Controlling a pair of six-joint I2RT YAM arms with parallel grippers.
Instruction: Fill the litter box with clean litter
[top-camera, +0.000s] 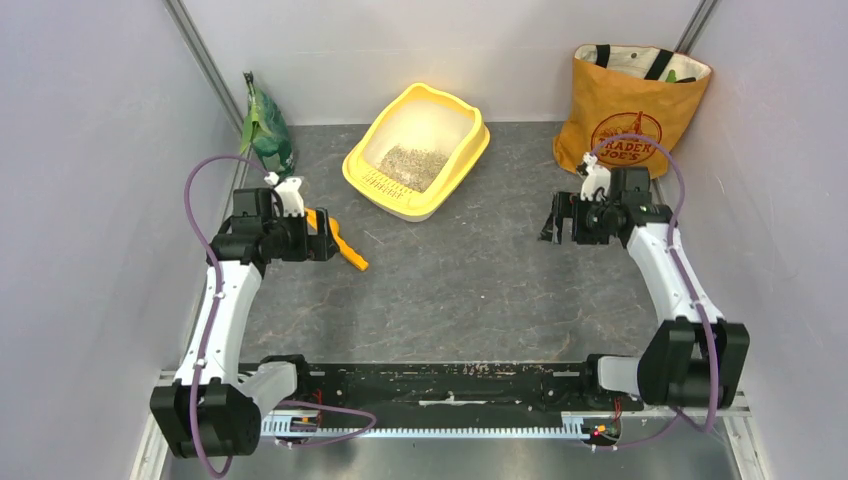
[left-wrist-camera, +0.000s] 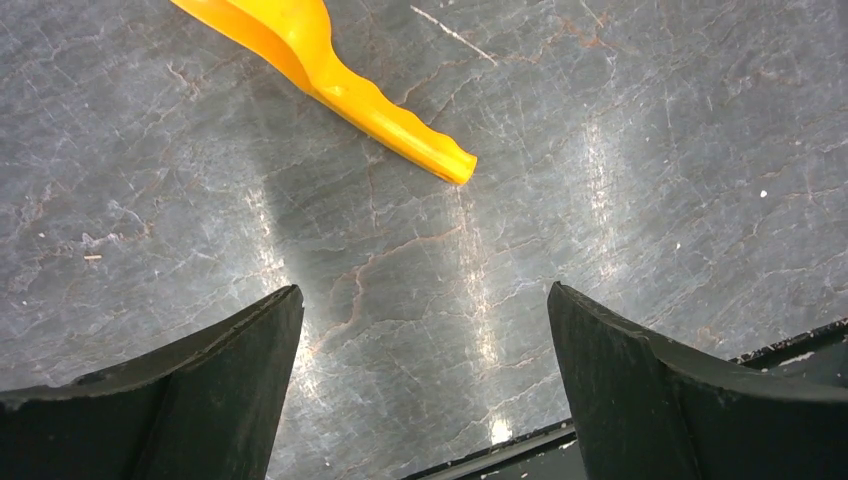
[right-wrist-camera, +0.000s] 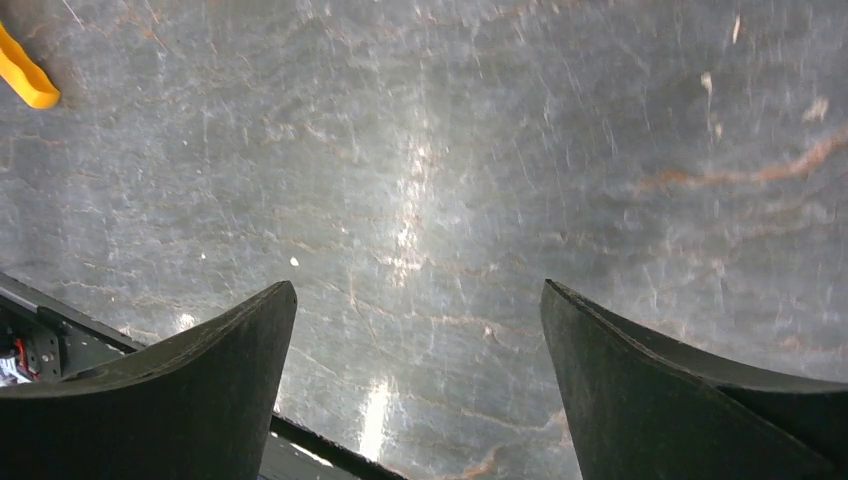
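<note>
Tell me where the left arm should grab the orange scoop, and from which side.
Take the scoop by its wavy handle, coming down from above with jaws across its narrow width. It lies flat on the table, handle end free, and the open left gripper hovers close by.

The litter box (top-camera: 372, 183) sits at the middle of the table's far edge, with the clean litter (top-camera: 414, 165) in it. A bag (top-camera: 265, 130) stands in the far left corner and a tote bag (top-camera: 625, 115) in the far right. The scoop (left-wrist-camera: 330, 75) lies toward the left edge, just ahead of my left gripper (left-wrist-camera: 420, 330).
</note>
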